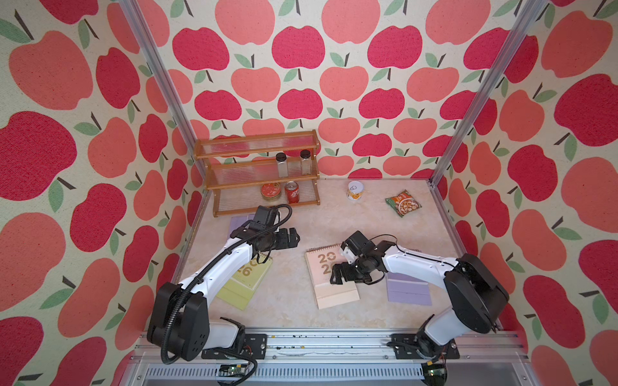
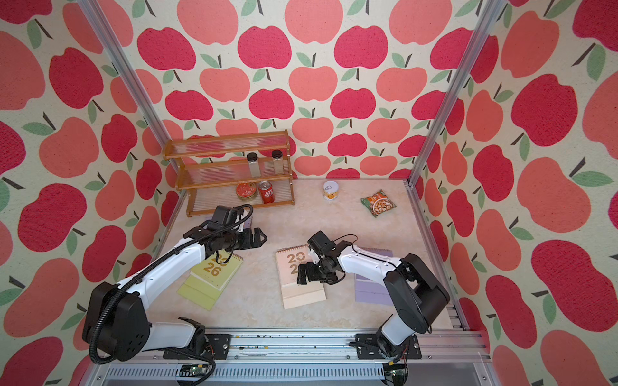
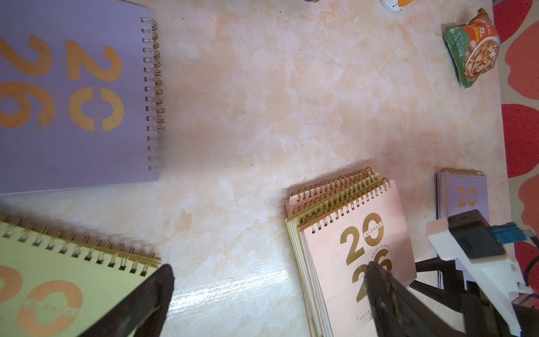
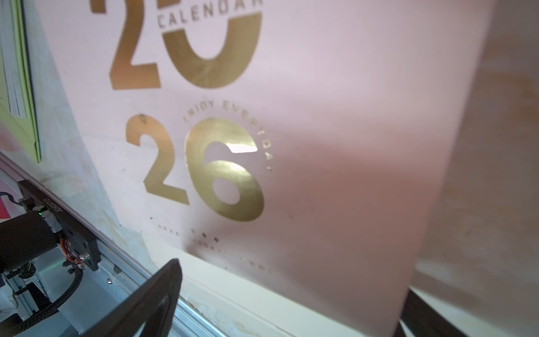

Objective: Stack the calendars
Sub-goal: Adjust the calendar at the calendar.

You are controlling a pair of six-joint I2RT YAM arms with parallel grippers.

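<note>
Left wrist, stacked pink calendars (image 3: 350, 233), gold numerals (image 3: 361, 239), left fingers (image 3: 140, 306), right fingers (image 4: 145, 306) spread, empty

"20 26", "CALENDAR", "ENJOY EVERYDAY" on pink calendar (image 4: 335, 87), "20 26" on lilac calendar (image 3: 87, 151), "CALENDAR" on yellow-green calendar (image 3: 73, 268)

Marbled tabletop (image 1: 334, 217): calendars (image 1: 337, 295), wooden rack (image 1: 257, 152), tin (image 1: 354, 191), snack packet (image 1: 403, 203)

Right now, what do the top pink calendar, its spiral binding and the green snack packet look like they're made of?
Pink calendar: matte card, likely stiff paper, with gold foil numerals that glint. Spiral binding: gold-coloured wire coils, probably metal. Green snack packet: thin glossy plastic film, judging by its crinkled edges.
</note>
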